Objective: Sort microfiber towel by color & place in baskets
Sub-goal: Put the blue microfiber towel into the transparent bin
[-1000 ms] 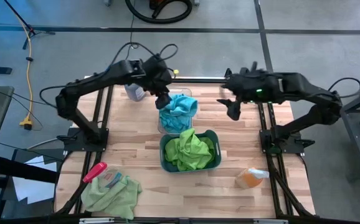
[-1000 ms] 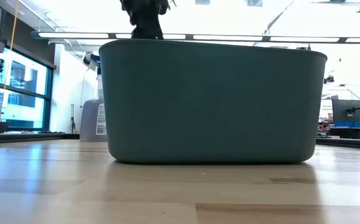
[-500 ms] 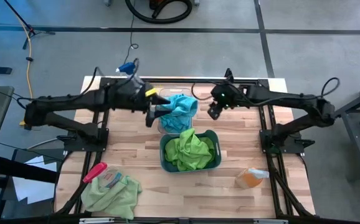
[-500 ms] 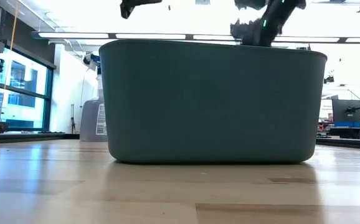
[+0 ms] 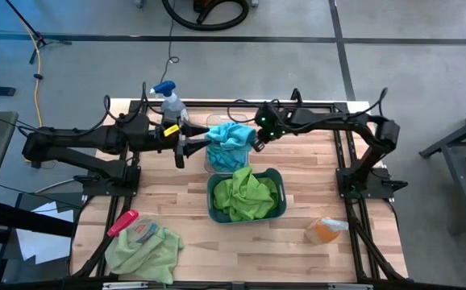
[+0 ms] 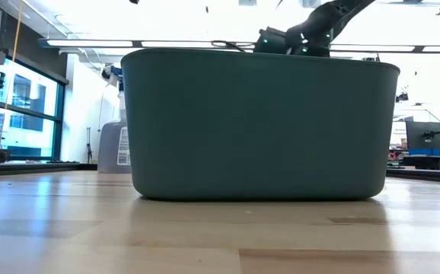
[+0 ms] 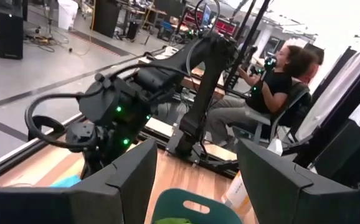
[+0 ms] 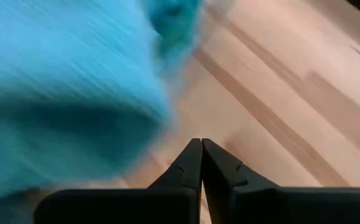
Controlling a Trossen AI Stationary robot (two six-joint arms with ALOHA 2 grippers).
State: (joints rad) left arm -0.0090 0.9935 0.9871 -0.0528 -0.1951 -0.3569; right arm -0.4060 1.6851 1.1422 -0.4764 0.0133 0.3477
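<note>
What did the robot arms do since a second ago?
The left gripper pulled off the blue towels, out to the clear basket's left side, fingers open. The right gripper swung in to the pile's right edge, fingers shut and empty. The teal basket, green towels and spray bottle stayed put.

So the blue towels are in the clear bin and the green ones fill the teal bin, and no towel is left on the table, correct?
Not quite. The high view shows one green towel on the table near the front left corner. The rest is right: blue towels in the clear bin, green ones in the teal bin.
</note>
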